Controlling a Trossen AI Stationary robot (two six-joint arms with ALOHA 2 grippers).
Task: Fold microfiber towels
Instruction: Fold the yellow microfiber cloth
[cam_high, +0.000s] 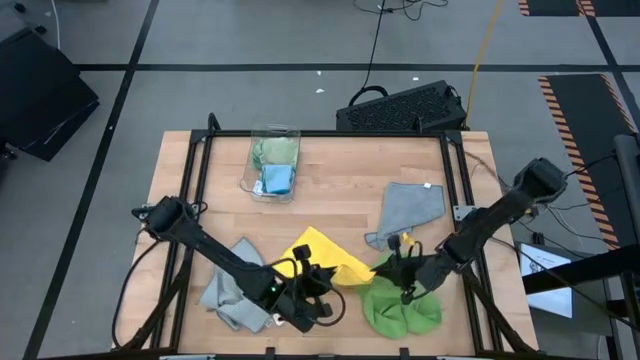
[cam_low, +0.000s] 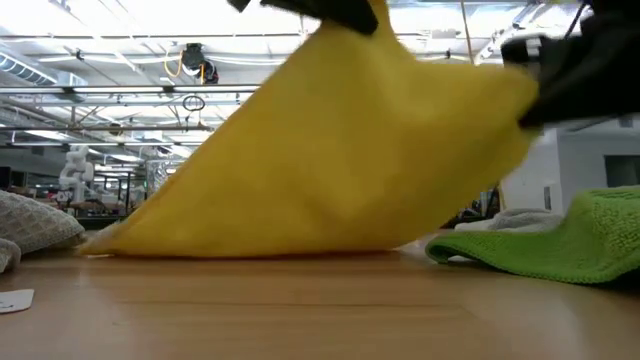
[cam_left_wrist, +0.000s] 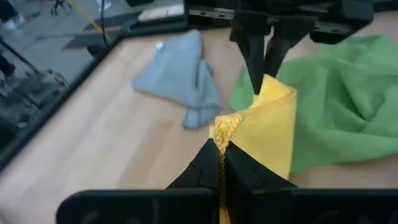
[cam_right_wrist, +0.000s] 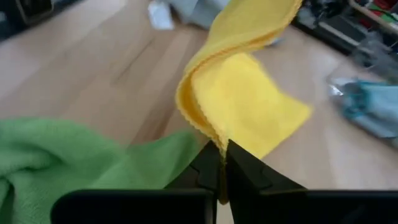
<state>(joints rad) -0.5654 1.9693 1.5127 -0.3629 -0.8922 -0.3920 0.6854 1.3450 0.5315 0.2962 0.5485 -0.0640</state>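
From the overhead camera I saw the soft yellow microfiber towel (cam_high: 325, 258) lifted off the pale wooden table (cam_high: 330, 180) in the lower middle of the frame, strung between my two arms. My left gripper (cam_high: 303, 268), reaching in from the left, was pinched shut on the towel's left corner, and my right gripper (cam_high: 403, 268), reaching in from the right, was pinched shut on the opposite corner, so the cloth's long axis ran left to right between them. In the left wrist camera the yellow edge sat clamped between my own dark fingers at the bottom of the frame, with the right gripper's fingers (cam_left_wrist: 267, 53) biting the far corner at the top centre. From the table-level camera the towel hung like a tent, its peak at the top of the frame and its lower edge resting on the wood. A crumpled bright green towel (cam_high: 400, 305) lay directly below the right gripper, a grey towel (cam_high: 235, 290) sat left of the left gripper, and another grey towel (cam_high: 410, 210) lay above the right gripper. I judged the next move depended on carrying both held corners the same way across the cloth.
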